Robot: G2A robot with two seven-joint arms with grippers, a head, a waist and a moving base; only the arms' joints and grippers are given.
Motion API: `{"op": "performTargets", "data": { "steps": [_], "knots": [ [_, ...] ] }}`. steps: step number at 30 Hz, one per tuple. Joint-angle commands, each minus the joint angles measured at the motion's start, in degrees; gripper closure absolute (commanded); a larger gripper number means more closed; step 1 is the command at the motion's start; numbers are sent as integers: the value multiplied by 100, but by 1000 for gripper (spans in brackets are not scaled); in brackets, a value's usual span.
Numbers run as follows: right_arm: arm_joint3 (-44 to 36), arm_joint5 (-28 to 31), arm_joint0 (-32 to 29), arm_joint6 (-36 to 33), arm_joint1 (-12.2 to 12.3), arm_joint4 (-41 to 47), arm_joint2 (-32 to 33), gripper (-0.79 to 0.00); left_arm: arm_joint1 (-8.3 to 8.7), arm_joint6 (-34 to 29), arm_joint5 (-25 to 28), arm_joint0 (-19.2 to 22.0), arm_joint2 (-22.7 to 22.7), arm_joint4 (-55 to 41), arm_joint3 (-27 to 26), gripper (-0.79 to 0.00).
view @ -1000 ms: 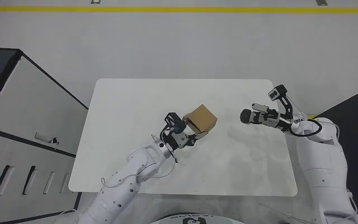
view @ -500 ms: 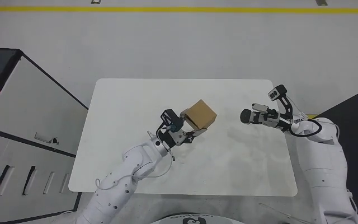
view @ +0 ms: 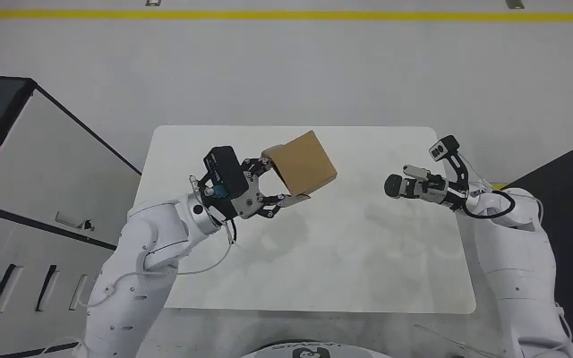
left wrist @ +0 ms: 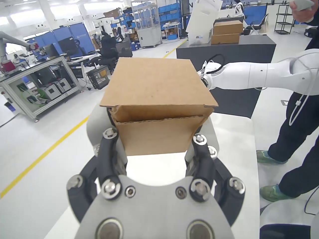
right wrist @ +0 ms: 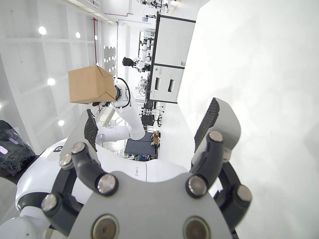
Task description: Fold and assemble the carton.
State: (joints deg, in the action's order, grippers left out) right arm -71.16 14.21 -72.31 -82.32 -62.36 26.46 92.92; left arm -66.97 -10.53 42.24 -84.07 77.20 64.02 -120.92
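**Carton in a one-sided grasp.** The carton (view: 303, 163) is held off the bench (view: 376, 268), above its far half and left of centre. The left end effector (view: 274, 183) clamps two opposite walls at the end nearest its wrist. The carton is close to cubic, so no long axis stands out. A flap seam crosses the face turned to that wrist. The right end effector (view: 395, 186) hangs near the bench's right edge, wide open and empty, well apart from the carton and pointing toward its free end. Any remaining tuck likely falls to it.

Left pincer (view: 277, 181) grips the carton (view: 306, 161), seemingly raised above the table (view: 358, 259).
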Motion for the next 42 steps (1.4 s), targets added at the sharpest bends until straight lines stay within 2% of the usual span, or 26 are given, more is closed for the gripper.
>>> {"op": "performTargets", "data": {
  "steps": [1, 7, 10, 12, 15, 17, 37, 39, 42],
  "knots": [
    [0, 0, 0, 0, 0, 0, 0, -785, -1, 3, -5, -2, -3, 3, 1, 0],
    [0, 0, 0, 0, 0, 0, 0, -785, 3, 85, -39, 51, 30, -62, -156, 0],
    [0, 0, 0, 0, 0, 0, 0, -785, 39, 9, 390, 515, 210, -188, -239, 0],
    [0, 0, 0, 0, 0, 0, 0, -785, 73, -258, 797, 952, 286, -429, -182, 0],
    [0, 0, 0, 0, 0, 0, 0, -785, 115, -557, 1190, 1493, 302, -1089, -9, 0],
    [0, 0, 0, 0, 0, 0, 0, -785, 143, -729, 1287, 1677, 299, -1554, 62, 0],
    [0, 0, 0, 0, 0, 0, 0, -785, 143, -729, 1287, 1677, 299, -1554, 62, 0],
    [0, 0, 0, 0, 0, 0, 0, -785, 143, -616, 1131, 1507, 277, -1608, -115, 0],
    [0, 0, 0, 0, 0, 0, 0, -785, 162, -582, 741, 989, 342, -1801, -497, 0]
  ]
}}
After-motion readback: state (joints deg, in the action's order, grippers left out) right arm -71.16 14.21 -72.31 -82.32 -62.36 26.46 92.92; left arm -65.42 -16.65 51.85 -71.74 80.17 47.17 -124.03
